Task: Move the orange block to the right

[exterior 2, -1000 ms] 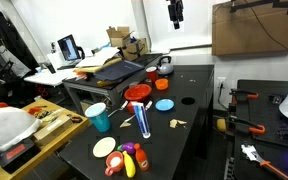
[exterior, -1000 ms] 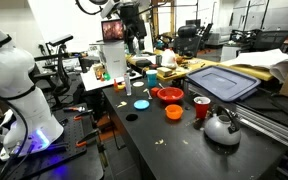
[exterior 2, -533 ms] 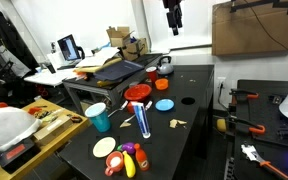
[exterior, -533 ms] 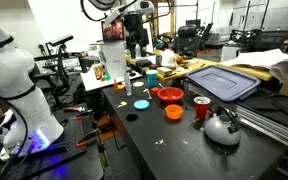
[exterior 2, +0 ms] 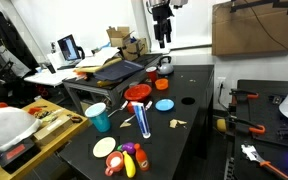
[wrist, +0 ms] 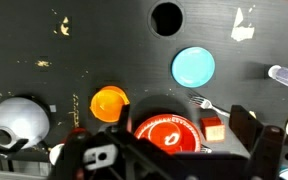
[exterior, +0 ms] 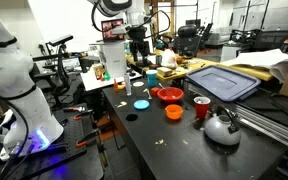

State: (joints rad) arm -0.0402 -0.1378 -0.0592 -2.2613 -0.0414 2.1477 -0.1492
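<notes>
Black lab bench [exterior: 174, 148]: the block [wrist: 215, 130] sits just beside a red bowl [wrist: 146, 127], well in from every edge, gripper [exterior 2: 162, 41] high above, jaws spread. Probably light and rigid; pinch opposite flat faces.

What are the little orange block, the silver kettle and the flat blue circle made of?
The orange block could be painted wood or plastic: it has plain, dull faces and straight edges, and I can't tell which. The kettle looks like metal, as it is silvery grey with bright shiny spots. The blue circle is probably plastic, since it is smooth and one even colour.
</notes>
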